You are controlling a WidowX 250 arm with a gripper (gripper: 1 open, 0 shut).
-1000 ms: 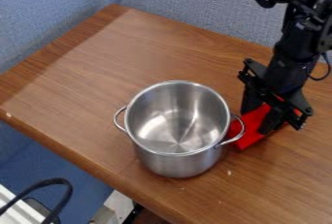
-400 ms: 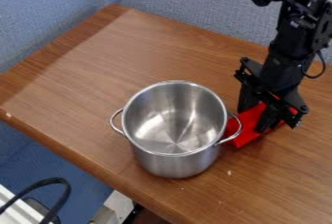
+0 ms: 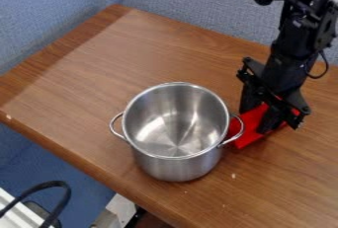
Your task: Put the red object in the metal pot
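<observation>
We find the red object (image 3: 255, 125) lying low on the worktop (image 3: 93, 59), just to the right of the metal pot (image 3: 177, 131) and pressed close against the pot's outer wall near its right handle. It is plainly outside the pot, whose shiny interior shows nothing in it. The gripper (image 3: 270, 114) points almost straight down onto the red object, its dark fingers closed tight on the block's upper part, so we judge that the grasp is made. What we cannot tell is whether the block's lower end rests on the wood or hangs just clear of it.

By our reckoning the task is at its early middle: the block is in hand, but none of the transfer is done. Left to do are lifting it above the rolled rim, carrying it left over the pot's mouth, and letting go. Since the block looks shorter than the pot is wide, we expect it will not need to go in on end or tilted.
</observation>
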